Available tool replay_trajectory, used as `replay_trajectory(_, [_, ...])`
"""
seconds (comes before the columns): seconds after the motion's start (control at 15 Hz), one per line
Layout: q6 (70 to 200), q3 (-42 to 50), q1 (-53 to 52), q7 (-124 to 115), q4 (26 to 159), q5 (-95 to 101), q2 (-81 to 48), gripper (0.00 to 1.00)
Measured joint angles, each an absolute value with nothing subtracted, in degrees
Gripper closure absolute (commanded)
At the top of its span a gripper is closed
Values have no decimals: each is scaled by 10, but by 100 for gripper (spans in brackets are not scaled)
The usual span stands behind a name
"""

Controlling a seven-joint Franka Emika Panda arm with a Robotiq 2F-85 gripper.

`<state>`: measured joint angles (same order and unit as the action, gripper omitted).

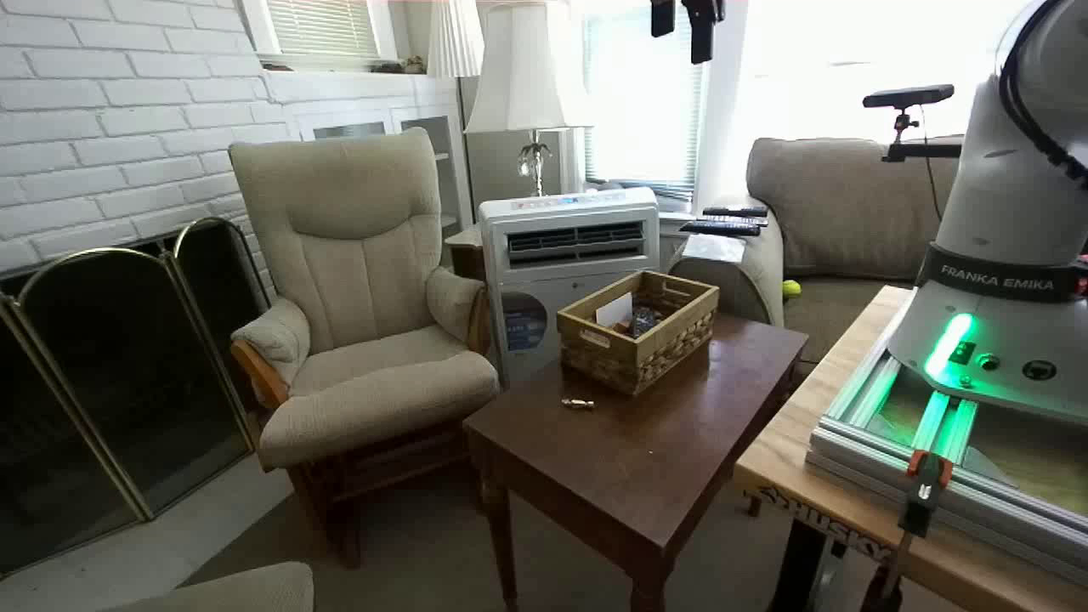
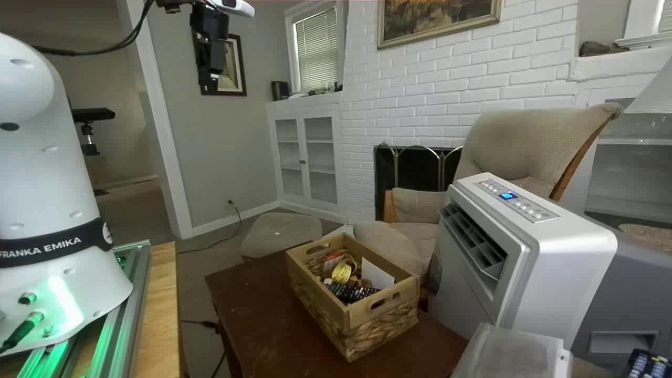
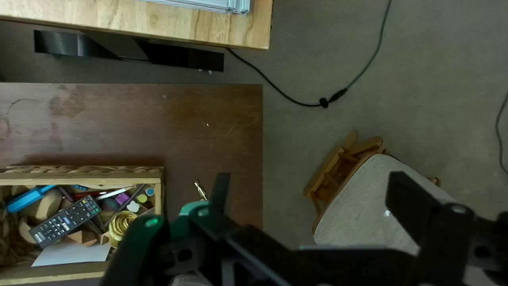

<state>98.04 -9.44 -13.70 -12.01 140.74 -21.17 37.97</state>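
in a daylit living rm, a white brick wall point(image 1: 170, 110) rises behind a dark fireplace screen point(image 1: 208, 323) w/ brass-colored trim. a tan couch point(image 1: 850, 212) & a tan armchair point(image 1: 365, 246) stand either side of a white portable a/c unit point(image 2: 551, 257). grey-brown carpet point(image 3: 337, 59) covers the flr. the robot arm point(image 1: 986, 204) rises from a light wood workbench point(image 3: 178, 24); just beside the bench, w/ a gap btwn, is a dark brown wood table point(image 1: 629, 476), its top scuffed & a bit shiny. past one end of the table in the wrist view is a padded footstool point(image 3: 357, 202) w/ a wood frame.

on the table, twd the a/c, sits a woven basket point(image 2: 320, 299) w/ a wood rim, holding a black remote point(image 3: 65, 220), a white card point(image 3: 73, 254) & a roll of yellow tape point(image 3: 121, 224).

the claw point(image 3: 309, 178) hangs high up, well apart from the table; its jaws are spread wide, w/ carpet & footstool visible btwn them.

smallest: a slim brass-colored piece point(image 3: 201, 190) lies on the tabletop near the basket's short end, well below the claw. in the wrist view it shows btwn basket & nearer finger, outside the jaws' gap.
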Motion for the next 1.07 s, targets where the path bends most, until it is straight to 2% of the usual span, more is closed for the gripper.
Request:
replay_trajectory(0.6, [988, -105, -128, -133, 1409, -212, 380, 0])
replay_trajectory(0.8, [1064, -134, -98, -198, 1414, -212, 358, 0])
replay_trajectory(1.07, [1237, -157, -57, -260, 1439, -208, 278, 0])
